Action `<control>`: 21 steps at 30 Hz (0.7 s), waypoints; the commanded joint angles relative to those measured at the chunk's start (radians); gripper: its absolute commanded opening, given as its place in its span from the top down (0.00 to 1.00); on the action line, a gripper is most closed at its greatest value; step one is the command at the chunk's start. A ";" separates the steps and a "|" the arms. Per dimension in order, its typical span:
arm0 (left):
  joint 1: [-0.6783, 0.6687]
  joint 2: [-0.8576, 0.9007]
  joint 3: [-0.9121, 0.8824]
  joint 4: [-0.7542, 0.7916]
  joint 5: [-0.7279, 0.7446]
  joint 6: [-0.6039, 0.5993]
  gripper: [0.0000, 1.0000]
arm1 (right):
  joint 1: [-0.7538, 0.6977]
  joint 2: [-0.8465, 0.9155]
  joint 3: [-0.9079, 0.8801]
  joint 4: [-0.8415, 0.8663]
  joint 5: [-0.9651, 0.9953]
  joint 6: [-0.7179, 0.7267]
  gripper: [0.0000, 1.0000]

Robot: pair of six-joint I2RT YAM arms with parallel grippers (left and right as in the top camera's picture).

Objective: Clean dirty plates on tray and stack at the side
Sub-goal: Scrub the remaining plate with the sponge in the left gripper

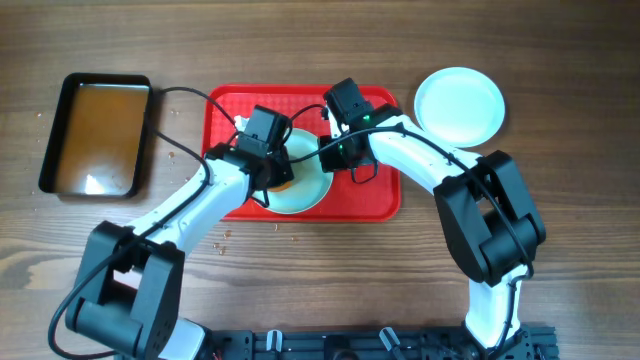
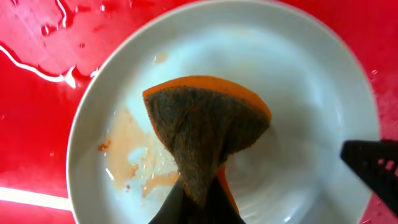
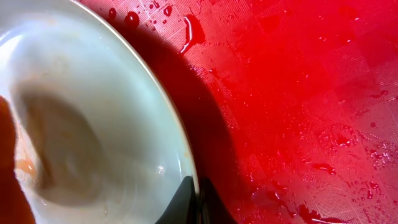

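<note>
Pinching an orange sponge [image 2: 205, 134] with a dark scouring face, the left gripper [image 1: 272, 178] pressed it against the inside of a pale plate [image 1: 305, 190]. That plate lay on the red tray [image 1: 225, 110], which sat mid-bench [image 1: 330, 290] toward the far edge. The plate was in the tray's middle, nearer the tray's front rim. In the left wrist view, the sponge covered the centre of the plate, and a thin orange-brown smear [image 2: 130, 155] spread just beside it on the plate floor.

The right gripper [image 1: 335, 152] reached in from the other side. Its fingers [image 3: 186, 202] were closed on the plate's rim, one inside the lip and one outside. Beads of water [image 3: 189, 31] stood on the textured tray surface around the plate.

A second plate [image 1: 460, 105], white and clean-looking, rested on the bare wood just off the tray's right end, toward the far right corner. Whether another lay beneath it could not be told. A black pan [image 1: 95, 135] of brownish liquid sat near the far left corner, well apart from the tray.
</note>
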 commanded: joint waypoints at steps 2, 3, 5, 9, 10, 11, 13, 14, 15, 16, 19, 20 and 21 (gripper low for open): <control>0.002 0.047 -0.067 0.026 -0.005 0.039 0.96 | -0.005 0.039 -0.009 -0.006 0.050 -0.006 0.96; 0.002 0.057 -0.078 0.032 -0.005 0.089 0.96 | -0.005 0.039 -0.009 -0.007 0.050 -0.007 0.96; 0.002 0.074 -0.081 0.033 -0.075 0.242 0.96 | -0.005 0.039 -0.009 -0.007 0.050 -0.006 0.96; 0.002 0.074 -0.081 0.108 -0.367 0.433 0.96 | -0.005 0.039 -0.009 -0.007 0.050 -0.007 0.96; 0.002 0.073 -0.081 0.152 -0.421 0.452 0.96 | -0.005 0.039 -0.009 -0.007 0.050 -0.007 0.96; 0.002 0.073 -0.081 0.193 -0.455 0.452 0.96 | -0.005 0.039 -0.009 -0.007 0.050 -0.007 0.96; 0.002 0.073 -0.081 0.274 -0.473 0.453 0.96 | -0.005 0.039 -0.009 -0.007 0.050 -0.007 0.96; 0.002 0.074 -0.081 0.327 -0.473 0.452 0.96 | -0.005 0.039 -0.009 -0.007 0.050 -0.007 0.96; 0.002 0.074 -0.081 0.364 -0.473 0.452 0.96 | -0.005 0.039 -0.009 -0.007 0.050 -0.007 0.96; 0.002 0.074 -0.081 0.404 -0.473 0.451 0.96 | -0.005 0.039 -0.009 -0.007 0.050 -0.007 0.96; 0.002 0.073 -0.081 0.528 -0.473 0.397 0.96 | -0.005 0.039 -0.009 -0.008 0.050 -0.007 0.96; 0.002 0.066 -0.080 0.536 -0.472 0.349 0.96 | -0.005 0.039 -0.009 -0.008 0.050 -0.008 0.96; 0.001 0.050 -0.080 0.534 -0.471 0.298 0.96 | -0.005 0.039 -0.009 -0.009 0.050 -0.009 0.96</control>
